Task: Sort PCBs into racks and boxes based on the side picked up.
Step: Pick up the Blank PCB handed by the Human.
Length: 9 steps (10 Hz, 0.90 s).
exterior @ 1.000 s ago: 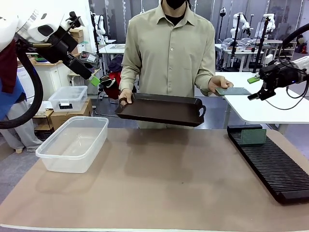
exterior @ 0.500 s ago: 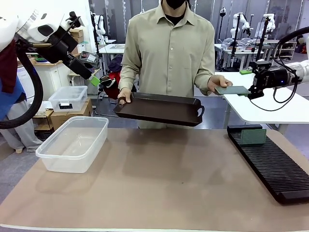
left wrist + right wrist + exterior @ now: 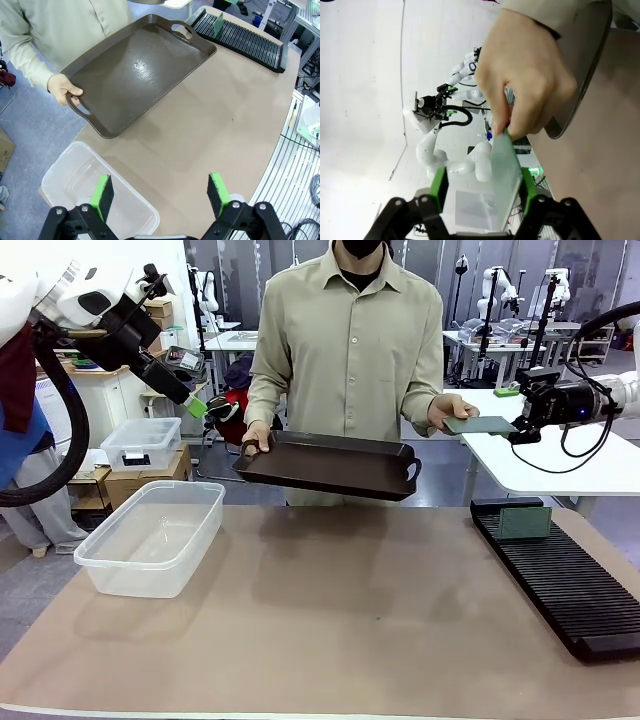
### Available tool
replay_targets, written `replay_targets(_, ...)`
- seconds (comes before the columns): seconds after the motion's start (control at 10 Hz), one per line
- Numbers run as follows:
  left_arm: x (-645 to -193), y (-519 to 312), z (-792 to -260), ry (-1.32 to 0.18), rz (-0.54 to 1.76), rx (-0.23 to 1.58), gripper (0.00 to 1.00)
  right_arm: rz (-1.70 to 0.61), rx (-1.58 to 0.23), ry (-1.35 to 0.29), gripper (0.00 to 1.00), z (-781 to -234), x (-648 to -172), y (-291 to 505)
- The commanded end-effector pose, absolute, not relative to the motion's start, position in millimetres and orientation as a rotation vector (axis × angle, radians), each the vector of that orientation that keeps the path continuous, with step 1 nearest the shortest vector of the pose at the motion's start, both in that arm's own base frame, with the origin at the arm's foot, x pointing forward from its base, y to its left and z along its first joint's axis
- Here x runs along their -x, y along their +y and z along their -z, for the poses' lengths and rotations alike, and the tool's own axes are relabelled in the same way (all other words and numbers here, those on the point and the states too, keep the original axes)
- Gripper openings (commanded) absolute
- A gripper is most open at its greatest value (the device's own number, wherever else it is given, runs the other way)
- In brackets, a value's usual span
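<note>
The person holds out a green PCB (image 3: 480, 425) flat in one hand. My right gripper (image 3: 512, 415) has come in from the right, one finger above the board's end and one below. In the right wrist view the PCB (image 3: 502, 170) lies between the green pads (image 3: 438, 184) of my right gripper (image 3: 483, 184), closer to the right pad, with a gap still showing; the hand still pinches it. Another PCB (image 3: 524, 524) stands upright at the far end of the black rack (image 3: 570, 590). The clear box (image 3: 150, 540) sits at table left. My left gripper (image 3: 197, 405) hangs high, open and empty (image 3: 161, 192).
The person's other hand holds a dark brown handled tray (image 3: 330, 465) above the table's far edge. A small lidded clear box (image 3: 140, 443) rests on cartons behind the left side. A white table (image 3: 540, 465) stands behind the rack.
My right gripper has moved left and up onto the end of the offered PCB, and its jaws have narrowed around it. The left arm has not moved.
</note>
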<state>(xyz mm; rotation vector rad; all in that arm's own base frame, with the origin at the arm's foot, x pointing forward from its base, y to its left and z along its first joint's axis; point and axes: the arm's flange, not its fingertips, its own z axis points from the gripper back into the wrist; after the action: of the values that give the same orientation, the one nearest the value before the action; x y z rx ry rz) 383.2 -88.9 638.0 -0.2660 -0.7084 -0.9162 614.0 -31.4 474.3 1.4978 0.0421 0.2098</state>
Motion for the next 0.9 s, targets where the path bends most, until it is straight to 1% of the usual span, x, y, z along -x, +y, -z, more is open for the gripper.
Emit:
replay_targets(0.0,-383.3,-87.9,-636.0,-0.702,0.918,0.276,1.00,-0.212,-1.523,0.061,0.36,-479.1,-616.5,-34.0)
replay_targets(0.1,-383.3,-87.9,-636.0,-0.702,0.918,0.276,1.00,-0.216,-1.525,0.059,0.00,-478.4,-616.8,-33.1)
replay_targets(0.8,-383.3,-87.9,-636.0,-0.702,0.918,0.276,1.00,-0.234,-1.544,0.086,0.00,-476.2,-617.3,-33.2)
